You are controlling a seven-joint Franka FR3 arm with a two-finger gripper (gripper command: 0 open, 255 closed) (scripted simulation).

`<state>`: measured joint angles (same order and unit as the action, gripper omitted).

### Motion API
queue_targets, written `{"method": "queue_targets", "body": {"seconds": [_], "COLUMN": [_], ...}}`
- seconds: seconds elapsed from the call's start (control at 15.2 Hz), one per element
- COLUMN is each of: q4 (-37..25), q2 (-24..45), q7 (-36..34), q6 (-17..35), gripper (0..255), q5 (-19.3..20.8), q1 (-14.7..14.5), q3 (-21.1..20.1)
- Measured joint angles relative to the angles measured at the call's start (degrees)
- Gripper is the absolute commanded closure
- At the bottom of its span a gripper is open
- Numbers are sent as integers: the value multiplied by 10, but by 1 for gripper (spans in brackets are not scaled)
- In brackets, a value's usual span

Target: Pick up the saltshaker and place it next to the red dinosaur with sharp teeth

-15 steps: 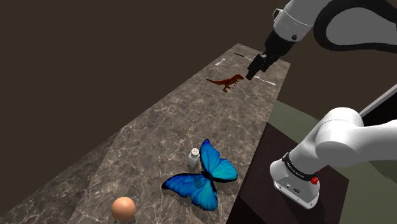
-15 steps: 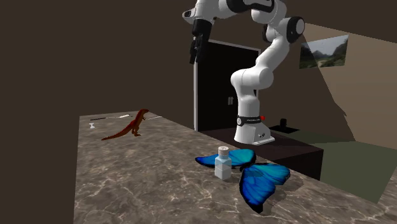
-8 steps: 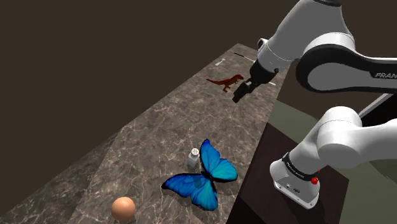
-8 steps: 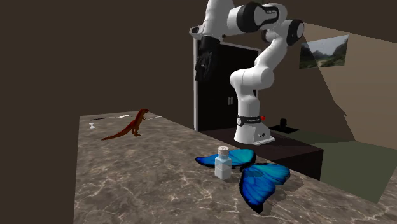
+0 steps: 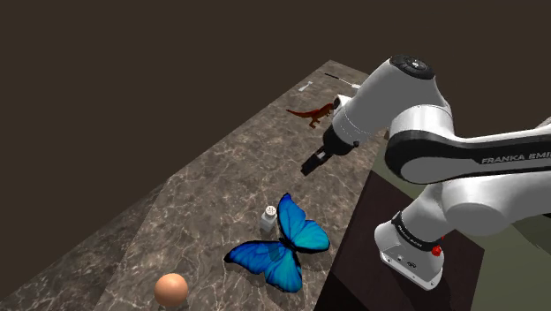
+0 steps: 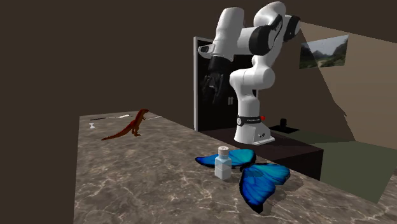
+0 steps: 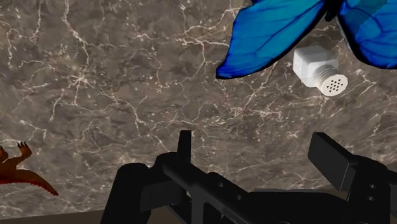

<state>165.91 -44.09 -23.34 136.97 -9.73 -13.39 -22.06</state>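
A small white saltshaker (image 5: pixel 267 219) (image 6: pixel 222 162) (image 7: pixel 316 68) with a perforated cap stands upright on the brown marble counter (image 5: pixel 230 168), touching the edge of a blue butterfly (image 5: pixel 281 247). The red dinosaur (image 5: pixel 316 112) (image 6: pixel 127 127) (image 7: pixel 19 170) stands at the far end of the counter. My black gripper (image 5: pixel 311 165) (image 6: pixel 212 89) (image 7: pixel 257 153) hangs in the air between the dinosaur and the saltshaker, well above the counter. Its fingers stand apart and open, with nothing between them.
The blue butterfly (image 6: pixel 254 175) (image 7: pixel 280 28) lies by the counter edge nearest the dark stand (image 5: pixel 406 265). An orange ball (image 5: pixel 170 289) rests at the near end. Small white items (image 5: pixel 305 87) (image 6: pixel 94 126) lie behind the dinosaur.
The arm has swung down and away from above the dinosaur, bringing the gripper lower and closer to the saltshaker. No object on the counter has moved.
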Motion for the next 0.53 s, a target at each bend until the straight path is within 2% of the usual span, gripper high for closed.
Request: {"method": "queue_targets", "body": {"seconds": [0.26, 0.53], "q4": [17, 12], "q2": [80, 174], "q7": [-53, -108], "q6": [111, 215], "gripper": [0, 0], "q5": [-17, 3], "q1": [-11, 22], "q3": [-67, -143]}}
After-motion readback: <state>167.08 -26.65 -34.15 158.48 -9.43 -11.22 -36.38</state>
